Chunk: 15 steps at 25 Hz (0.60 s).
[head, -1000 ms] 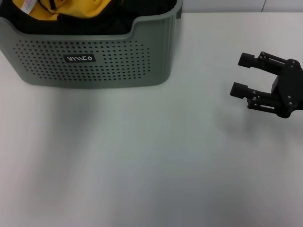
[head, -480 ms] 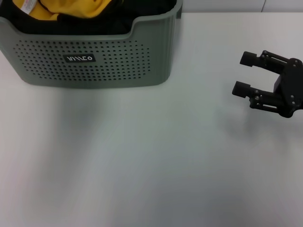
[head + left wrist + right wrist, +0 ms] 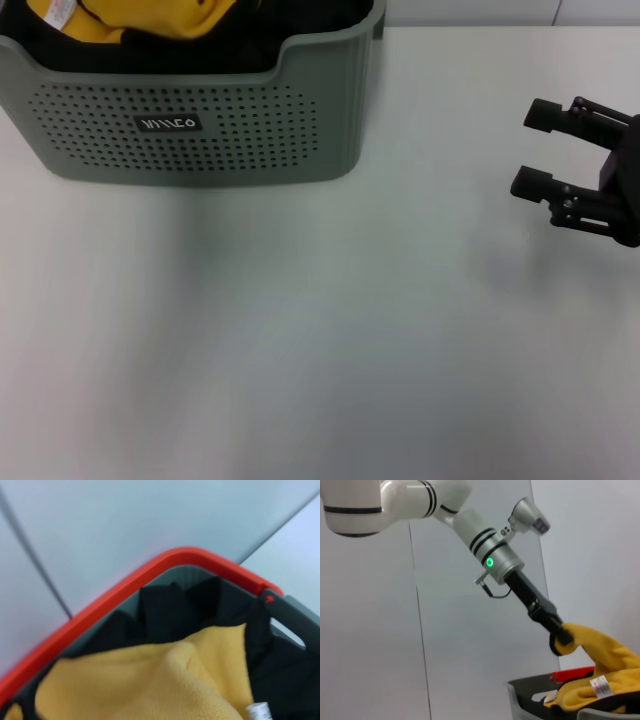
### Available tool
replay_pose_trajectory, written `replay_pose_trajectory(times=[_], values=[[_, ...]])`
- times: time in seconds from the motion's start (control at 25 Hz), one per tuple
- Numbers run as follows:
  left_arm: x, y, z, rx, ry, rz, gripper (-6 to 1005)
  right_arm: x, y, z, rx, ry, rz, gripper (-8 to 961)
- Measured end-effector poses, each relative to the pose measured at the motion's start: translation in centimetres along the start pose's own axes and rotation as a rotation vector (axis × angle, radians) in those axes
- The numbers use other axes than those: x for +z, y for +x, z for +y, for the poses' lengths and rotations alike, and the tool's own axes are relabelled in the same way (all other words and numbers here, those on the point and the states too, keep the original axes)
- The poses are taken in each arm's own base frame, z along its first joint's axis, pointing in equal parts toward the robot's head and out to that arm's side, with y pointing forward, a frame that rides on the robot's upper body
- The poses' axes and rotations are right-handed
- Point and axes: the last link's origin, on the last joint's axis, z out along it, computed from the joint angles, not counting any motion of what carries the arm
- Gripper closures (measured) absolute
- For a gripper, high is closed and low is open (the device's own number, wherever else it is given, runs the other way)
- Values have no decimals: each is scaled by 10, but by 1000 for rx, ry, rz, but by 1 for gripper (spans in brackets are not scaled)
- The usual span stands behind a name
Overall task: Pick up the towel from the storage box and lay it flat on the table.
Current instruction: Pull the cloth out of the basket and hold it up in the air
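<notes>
The grey-green storage box [image 3: 240,130] stands at the table's [image 3: 320,330] far left; mustard-yellow cloth [image 3: 165,15] and black fabric [image 3: 150,52] show inside. In the right wrist view my left gripper [image 3: 562,637] is above the box [image 3: 530,695], shut on a raised fold of the yellow towel [image 3: 600,652], which drapes back down into the box. The left wrist view shows the towel [image 3: 150,685] close below. My right gripper [image 3: 535,150] is open and empty over the table at the right edge.
A yellow cloth with a white printed label [image 3: 600,686] lies in the box, also in the head view [image 3: 62,10]. The box's far rim is red [image 3: 150,575]. Black fabric [image 3: 165,615] lines the inside. A grey wall stands behind the table.
My right gripper has drifted to the right, toward the edge of the head view, still open. The yellow cloth in the box has shifted slightly.
</notes>
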Motion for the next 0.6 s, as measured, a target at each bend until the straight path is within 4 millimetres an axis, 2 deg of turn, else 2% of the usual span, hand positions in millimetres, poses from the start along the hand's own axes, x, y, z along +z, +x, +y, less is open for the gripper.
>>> replay_pose_trajectory(times=[0.36, 0.6], values=[[-32, 36, 55, 320, 55, -2, 960, -13, -16, -6, 32, -29, 19, 186], [-66, 50, 76, 439, 77, 76, 961, -25, -28, -9, 15, -44, 38, 187]])
